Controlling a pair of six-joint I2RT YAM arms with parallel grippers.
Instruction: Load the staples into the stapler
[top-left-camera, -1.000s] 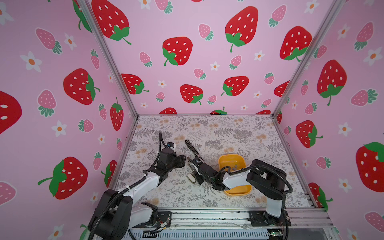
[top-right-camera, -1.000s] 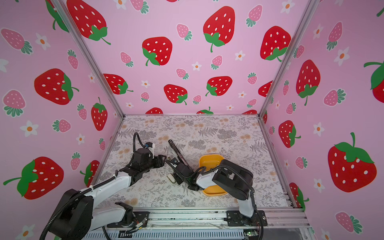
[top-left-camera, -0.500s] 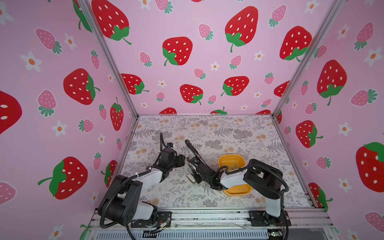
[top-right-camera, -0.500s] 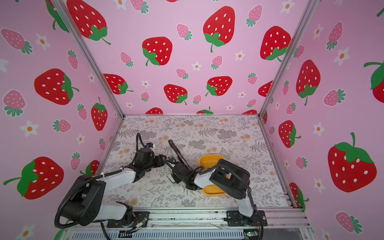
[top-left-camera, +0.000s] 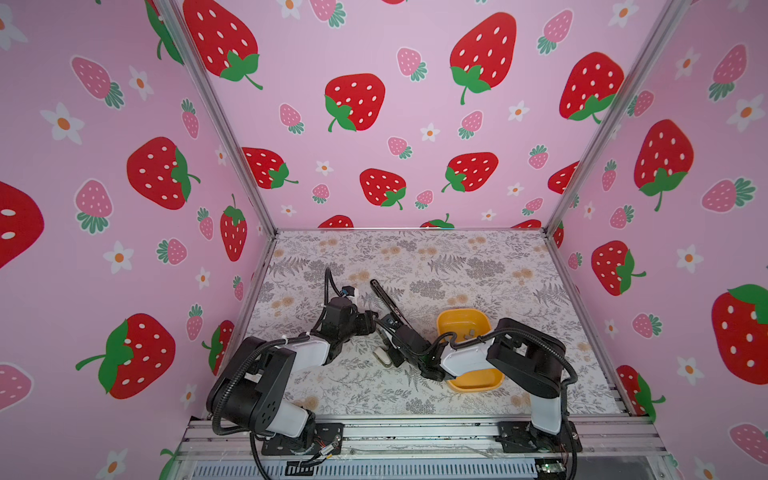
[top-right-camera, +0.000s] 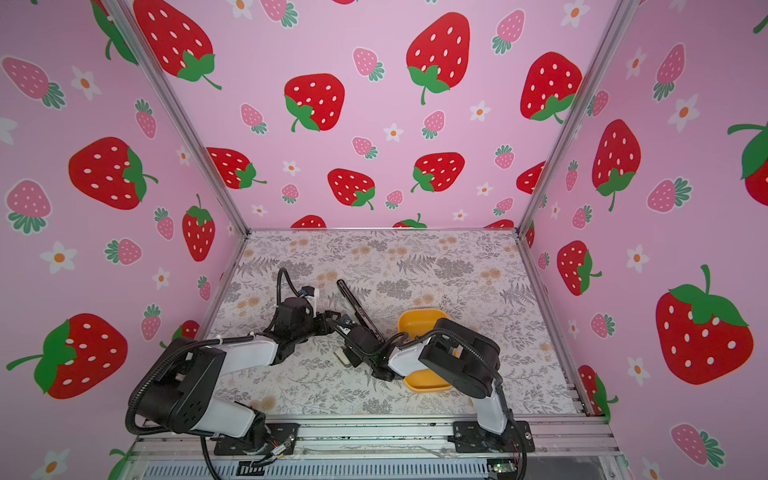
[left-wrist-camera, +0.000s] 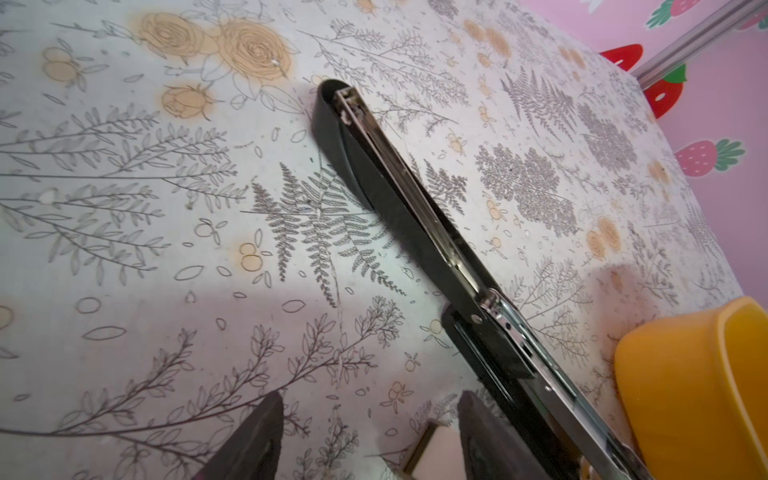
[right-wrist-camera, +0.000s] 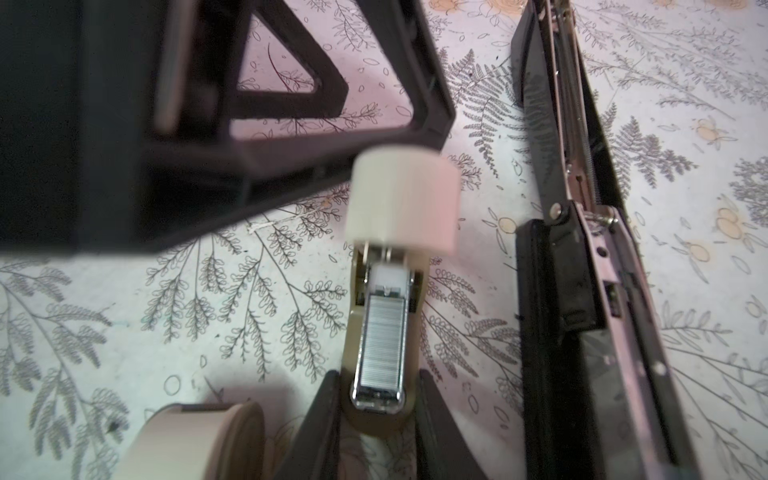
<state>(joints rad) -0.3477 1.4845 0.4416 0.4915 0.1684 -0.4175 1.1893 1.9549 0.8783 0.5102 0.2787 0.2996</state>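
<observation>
The black stapler lies swung open flat on the floral mat, seen in both top views and beside my right gripper. My right gripper is shut on a small tan object with a white cap. A grey block of staples sits in its channel. In both top views this gripper stands just left of the stapler's hinge. My left gripper is open above the mat, close by, holding nothing.
A yellow tray stands right of the stapler, partly under my right arm, with small grey pieces inside. A second stubby white-topped object lies beside my right gripper. Pink walls close in the mat on three sides.
My right gripper's jaws have narrowed onto the small tan object. The left arm's elbow has folded back and down, while its gripper has stayed near the stapler.
</observation>
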